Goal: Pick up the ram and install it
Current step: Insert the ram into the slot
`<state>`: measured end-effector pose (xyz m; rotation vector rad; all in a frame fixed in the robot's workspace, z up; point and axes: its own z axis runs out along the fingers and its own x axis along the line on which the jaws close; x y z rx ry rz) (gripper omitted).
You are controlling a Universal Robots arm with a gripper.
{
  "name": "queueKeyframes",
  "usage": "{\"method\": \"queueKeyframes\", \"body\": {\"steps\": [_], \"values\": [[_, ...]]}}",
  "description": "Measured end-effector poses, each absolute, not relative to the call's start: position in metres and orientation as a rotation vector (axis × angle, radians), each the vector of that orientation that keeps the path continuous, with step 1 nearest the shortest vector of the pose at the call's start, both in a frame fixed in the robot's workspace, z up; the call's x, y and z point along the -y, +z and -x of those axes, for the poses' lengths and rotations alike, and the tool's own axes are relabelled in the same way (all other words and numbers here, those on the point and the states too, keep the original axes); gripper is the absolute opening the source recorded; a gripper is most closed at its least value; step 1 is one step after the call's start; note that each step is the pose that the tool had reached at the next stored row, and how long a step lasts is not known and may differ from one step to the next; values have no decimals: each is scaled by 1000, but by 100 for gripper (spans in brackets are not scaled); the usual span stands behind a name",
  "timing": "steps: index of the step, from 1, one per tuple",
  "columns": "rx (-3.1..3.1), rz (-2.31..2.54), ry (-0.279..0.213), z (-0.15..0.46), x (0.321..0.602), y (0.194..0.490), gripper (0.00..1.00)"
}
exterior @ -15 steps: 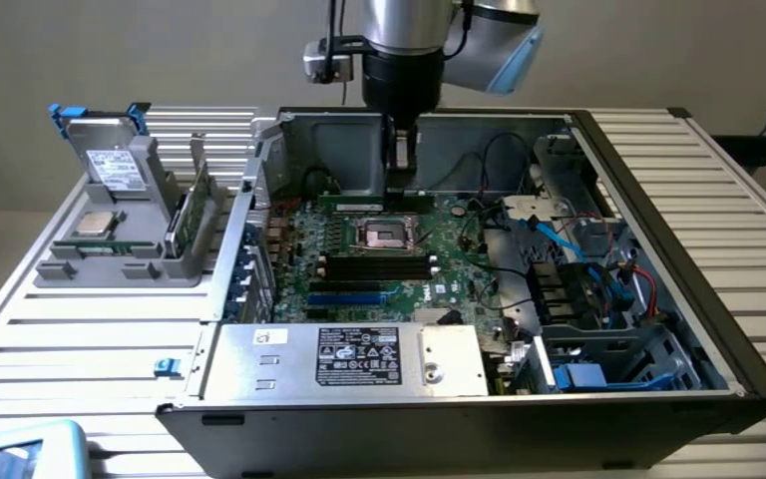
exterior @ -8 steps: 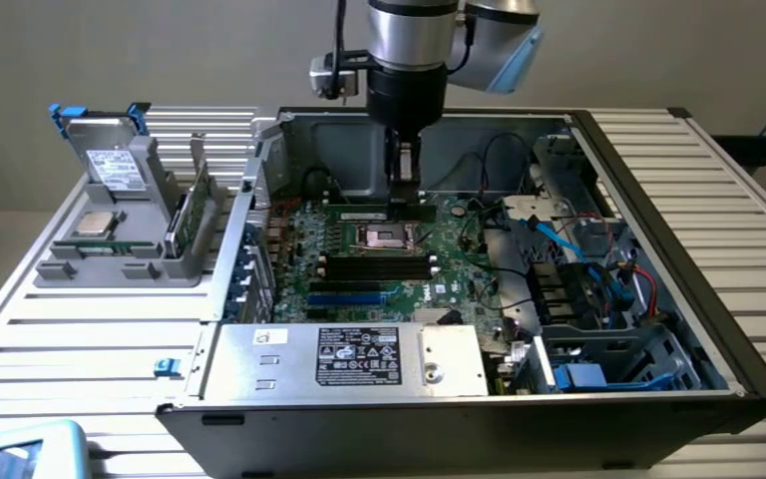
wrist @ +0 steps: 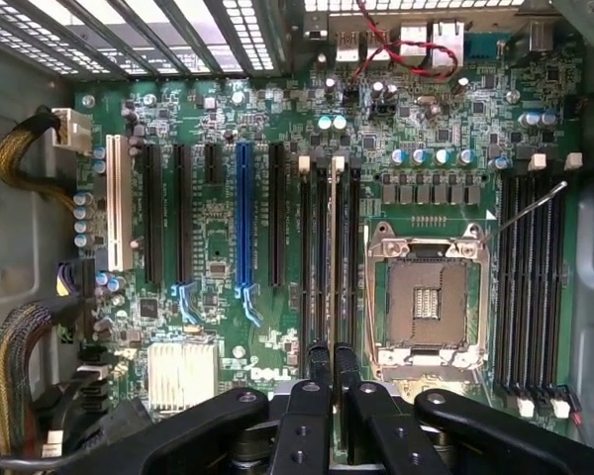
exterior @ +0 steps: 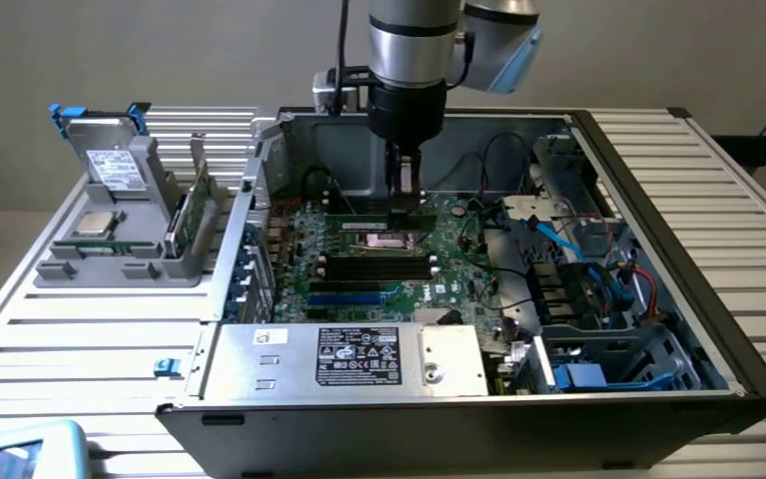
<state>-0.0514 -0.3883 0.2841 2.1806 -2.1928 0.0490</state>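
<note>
Inside the open computer case (exterior: 490, 130), the gripper (wrist: 332, 361) hangs low over the motherboard (wrist: 218, 257). Its 2 fingers (wrist: 317, 356) are clenched on the ram (wrist: 334, 257). The wrist view shows the ram edge-on as a thin pale strip. It runs lengthwise along one slot of the memory bank (wrist: 312, 267) just beside the empty CPU socket (wrist: 428, 297). A second bank (wrist: 535, 277) lies on the socket's other side.

The step in hand looks like installation: the stick is off its tray and lined up with a slot. Whether its lower edge is already in the slot cannot be told. Judging from this, seating calls for the stick to stay square to the slot, with its notch matched and pressure straight down. The white latch (wrist: 337, 163) at the slot's end would have to close.

"DELL" (wrist: 267, 374) is printed in white on the board near the fingers. In the exterior view, the power supply (exterior: 243, 354) carries a dark label (exterior: 356, 356) with white print too small to read.
</note>
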Motion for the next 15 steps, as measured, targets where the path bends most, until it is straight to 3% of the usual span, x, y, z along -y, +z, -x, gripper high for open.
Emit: {"method": "queueKeyframes", "body": {"steps": [15], "values": [[2194, -2182, 52, 51, 392, 259, 13]]}}
